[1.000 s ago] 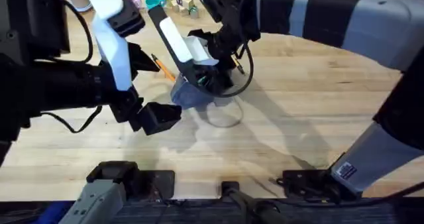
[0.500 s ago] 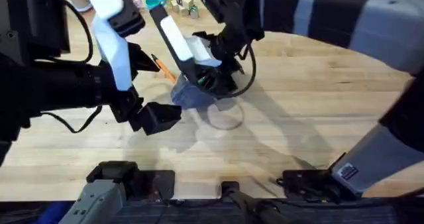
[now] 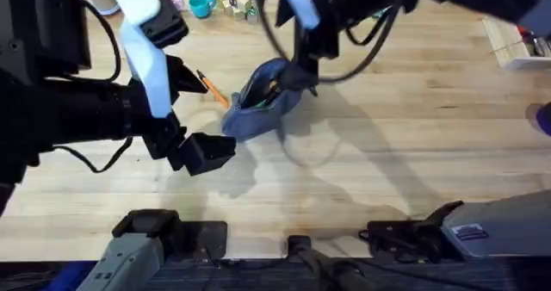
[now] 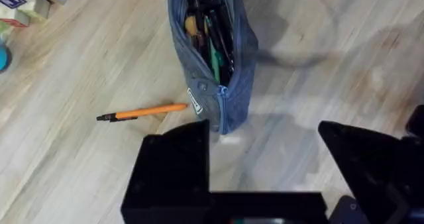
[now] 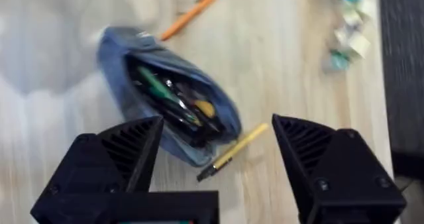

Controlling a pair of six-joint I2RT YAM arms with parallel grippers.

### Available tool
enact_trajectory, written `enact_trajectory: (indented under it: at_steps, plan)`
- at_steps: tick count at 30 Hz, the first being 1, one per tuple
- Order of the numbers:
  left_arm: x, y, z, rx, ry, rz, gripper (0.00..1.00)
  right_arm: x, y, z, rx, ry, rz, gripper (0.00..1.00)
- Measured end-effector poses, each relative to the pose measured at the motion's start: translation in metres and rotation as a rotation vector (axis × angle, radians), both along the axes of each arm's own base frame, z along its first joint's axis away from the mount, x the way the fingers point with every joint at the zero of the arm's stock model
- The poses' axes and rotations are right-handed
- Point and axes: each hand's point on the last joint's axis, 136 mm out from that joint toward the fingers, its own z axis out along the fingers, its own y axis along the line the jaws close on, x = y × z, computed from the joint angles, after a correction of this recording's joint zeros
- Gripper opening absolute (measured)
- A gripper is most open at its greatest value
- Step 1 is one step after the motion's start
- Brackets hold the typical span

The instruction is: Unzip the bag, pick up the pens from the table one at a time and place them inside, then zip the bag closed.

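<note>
- The left gripper (image 4: pixel 265 177) hangs well above the table (image 3: pixel 413 153), its black fingers spread wide with nothing between them, just short of the bag's near end.
- The bag (image 3: pixel 263 106) lies on the table with its zip open; green and dark things show inside (image 4: pixel 212 38), too blurred to name.
- One pen (image 4: pixel 142 111) lies flat on the wood beside the bag, apart from it.
- A second pen (image 5: pixel 235 150) lies close by the bag's other side.
- The right gripper (image 5: pixel 218 161) hovers above the bag, fingers wide apart and empty.
</note>
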Motion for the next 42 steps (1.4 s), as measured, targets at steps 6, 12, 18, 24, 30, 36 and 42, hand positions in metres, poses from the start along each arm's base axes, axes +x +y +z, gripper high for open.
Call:
enact_trajectory:
  at_steps: [6, 12, 18, 24, 30, 36, 42]
  plan:
    - [0.000, 0.000, 0.000, 0.000, 0.000, 0.000, 0.993, 0.040, -0.037, 0.012, 0.110, 0.077, -0.297, 0.997]
    - [0.000, 0.000, 0.000, 0.000, 0.000, 0.000, 0.993, 0.059, -0.073, 0.011, 0.155, 0.152, -0.486, 0.997]
    - [0.000, 0.000, 0.000, 0.000, 0.000, 0.000, 0.993, 0.053, -0.080, 0.005, 0.152, 0.229, -0.551, 0.997]
    - [0.000, 0.000, 0.000, 0.000, 0.000, 0.000, 0.993, 0.064, -0.083, 0.002, 0.160, 0.220, -0.618, 0.997]
    - [0.000, 0.000, 0.000, 0.000, 0.000, 0.000, 0.993, 0.085, -0.087, -0.021, 0.148, 0.243, -0.729, 0.997]
    - [0.000, 0.000, 0.000, 0.000, 0.000, 0.000, 0.993, 0.109, -0.082, -0.042, 0.209, 0.294, -0.841, 0.997]
    - [0.000, 0.000, 0.000, 0.000, 0.000, 0.000, 0.993, 0.125, -0.077, -0.061, 0.269, 0.363, -0.949, 0.997]
